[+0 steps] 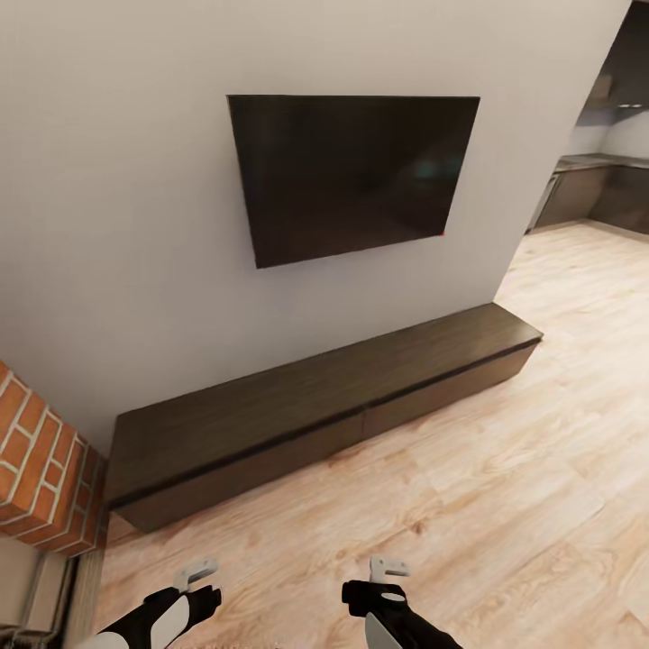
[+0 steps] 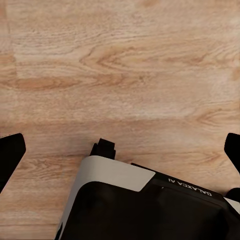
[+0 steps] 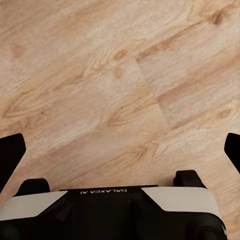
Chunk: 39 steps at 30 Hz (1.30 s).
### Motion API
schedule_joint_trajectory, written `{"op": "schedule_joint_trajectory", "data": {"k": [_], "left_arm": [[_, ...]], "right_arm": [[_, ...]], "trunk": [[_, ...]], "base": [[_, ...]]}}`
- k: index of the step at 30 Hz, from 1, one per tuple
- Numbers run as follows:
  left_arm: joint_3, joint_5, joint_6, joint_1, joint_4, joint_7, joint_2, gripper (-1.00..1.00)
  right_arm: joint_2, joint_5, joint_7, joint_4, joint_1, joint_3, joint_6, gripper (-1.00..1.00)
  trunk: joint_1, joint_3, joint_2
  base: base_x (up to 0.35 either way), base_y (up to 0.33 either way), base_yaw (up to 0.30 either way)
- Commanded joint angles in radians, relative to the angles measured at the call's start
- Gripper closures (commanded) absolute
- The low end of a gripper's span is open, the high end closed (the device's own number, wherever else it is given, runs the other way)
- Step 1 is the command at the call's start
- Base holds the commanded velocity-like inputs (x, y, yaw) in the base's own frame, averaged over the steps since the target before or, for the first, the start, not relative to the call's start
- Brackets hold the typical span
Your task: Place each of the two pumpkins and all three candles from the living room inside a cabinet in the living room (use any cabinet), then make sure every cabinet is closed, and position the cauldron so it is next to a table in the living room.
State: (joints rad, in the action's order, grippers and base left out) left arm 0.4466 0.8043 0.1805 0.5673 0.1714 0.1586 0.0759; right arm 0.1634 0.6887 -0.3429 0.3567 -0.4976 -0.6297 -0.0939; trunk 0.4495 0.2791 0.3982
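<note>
The cabinet (image 1: 297, 406) is a long low dark-brown unit standing against the white wall, and its flat drawer fronts sit flush and closed. Low in the head view, my left gripper (image 1: 196, 577) and right gripper (image 1: 388, 570) hang over the wood floor, a good way short of the cabinet. The left wrist view has the left gripper (image 2: 120, 147) open with bare floor between its fingers. In the right wrist view the right gripper (image 3: 120, 147) is also open and empty. The pumpkins, candles, cauldron and table are out of view.
A black TV (image 1: 351, 171) hangs on the wall above the cabinet. A red brick fireplace corner (image 1: 41, 469) juts out at the left. Light wood floor (image 1: 505, 487) stretches right toward a dark kitchen (image 1: 599, 185) in the far corner.
</note>
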Motion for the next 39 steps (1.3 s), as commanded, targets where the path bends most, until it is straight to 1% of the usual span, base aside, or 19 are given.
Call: {"op": "schedule_joint_trajectory", "data": {"k": [1,26,39], "left_arm": [[0.009,0.009,0.005,0.0,0.003,0.007,0.001,-1.0],[0.009,0.01,0.005,0.0,0.002,0.008,-0.001,-1.0],[0.009,0.01,0.004,0.0,0.002,0.009,-0.001,-1.0]], "right_arm": [[-0.001,0.005,-0.008,0.002,-0.001,-0.008,-0.004,-1.0],[-0.001,0.003,-0.008,0.002,-0.001,-0.01,-0.002,-1.0],[-0.002,0.003,-0.008,0.002,-0.001,-0.01,0.0,-1.0]], "trunk": [[0.001,0.002,0.002],[0.001,0.001,0.002],[0.001,-0.009,0.002]], "base": [[0.0,0.0,0.291],[0.0,0.0,0.292],[0.0,0.0,0.267]]}}
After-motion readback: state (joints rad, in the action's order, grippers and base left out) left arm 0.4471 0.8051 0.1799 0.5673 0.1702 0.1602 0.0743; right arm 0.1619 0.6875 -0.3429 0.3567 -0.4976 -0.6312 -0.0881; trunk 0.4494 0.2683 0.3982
